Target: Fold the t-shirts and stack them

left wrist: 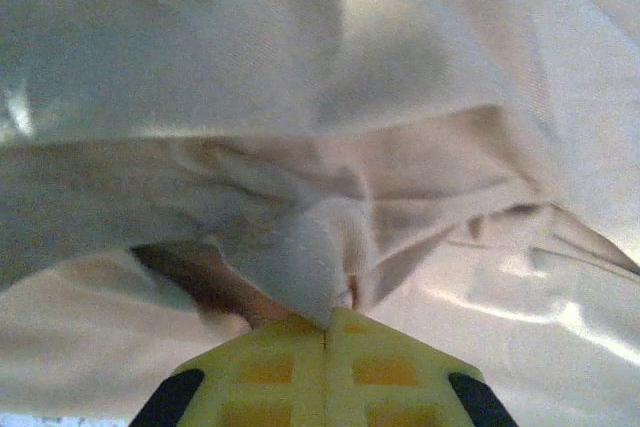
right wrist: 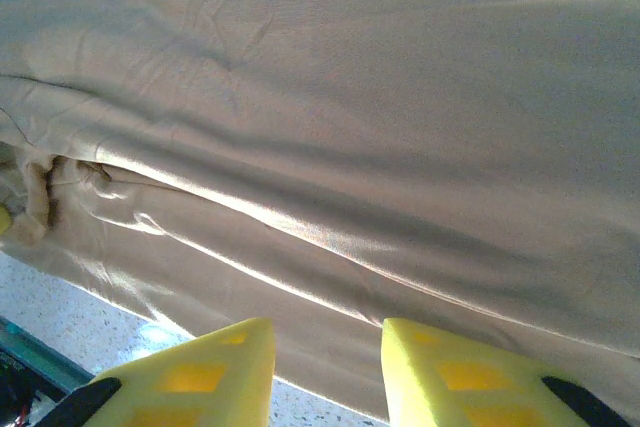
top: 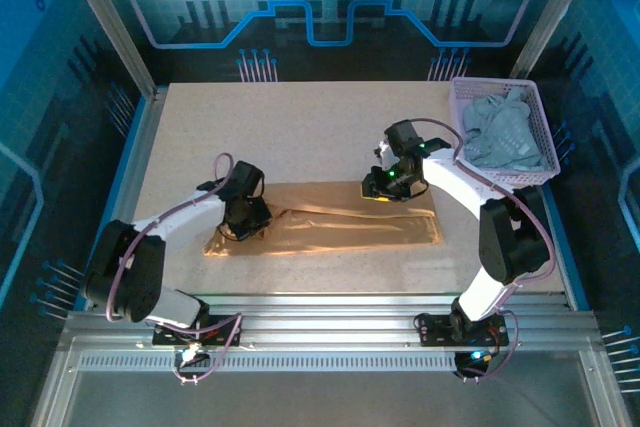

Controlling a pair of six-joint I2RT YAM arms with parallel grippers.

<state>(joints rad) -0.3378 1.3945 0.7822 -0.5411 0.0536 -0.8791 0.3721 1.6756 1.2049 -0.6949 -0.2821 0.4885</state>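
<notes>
Overhead, the tan shirt [top: 330,229] lay folded long on the tabletop [top: 300,127], the grey-blue shirt [top: 498,132] in the basket [top: 545,137]; from the left wrist, the left hand [left wrist: 327,330] pinched a tan fold; from the right wrist, the right hand [right wrist: 328,352] stood spread above its edge.

free: bare table [top: 300,127] beyond tan shirt [top: 340,232]; blocked: lavender basket [top: 488,83], far-right corner

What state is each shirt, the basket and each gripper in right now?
tan t-shirt: folded into a long strip, lying flat.
grey-blue t-shirt: crumpled in the basket.
basket: upright, holding that shirt.
left gripper: shut on a fold of the tan t-shirt.
right gripper: open above the tan t-shirt.
</notes>
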